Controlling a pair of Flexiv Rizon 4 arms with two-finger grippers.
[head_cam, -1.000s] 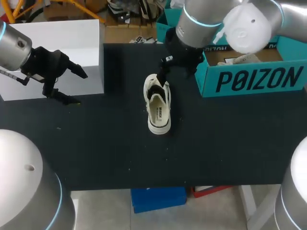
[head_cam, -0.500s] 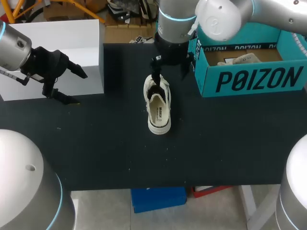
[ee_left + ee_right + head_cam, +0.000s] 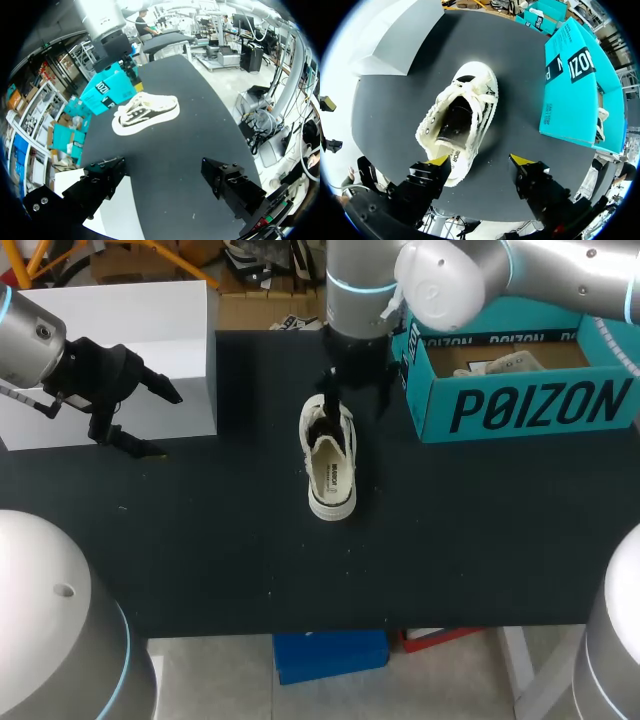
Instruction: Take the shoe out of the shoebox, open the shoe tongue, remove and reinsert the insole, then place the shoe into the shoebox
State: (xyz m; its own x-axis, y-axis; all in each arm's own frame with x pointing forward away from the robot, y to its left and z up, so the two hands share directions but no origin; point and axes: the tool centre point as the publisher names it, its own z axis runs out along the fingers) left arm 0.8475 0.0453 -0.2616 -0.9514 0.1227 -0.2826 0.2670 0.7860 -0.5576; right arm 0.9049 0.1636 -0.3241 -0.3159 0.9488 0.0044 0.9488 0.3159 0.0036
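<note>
The shoe (image 3: 331,465) lies on the black table (image 3: 200,540), outside the teal shoebox (image 3: 520,405) and just beside it. The right gripper (image 3: 480,160) hangs over the shoe with its fingers spread wide and holding nothing. One yellow tip seems to be above the heel, but I cannot tell if it touches. The left gripper (image 3: 167,176) is well apart, near the white box (image 3: 110,320), also spread and empty.

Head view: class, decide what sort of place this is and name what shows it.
Probably a robotics lab test bench: a left arm and right arm stand over a black table holding one white shoe near a teal shoebox.
</note>
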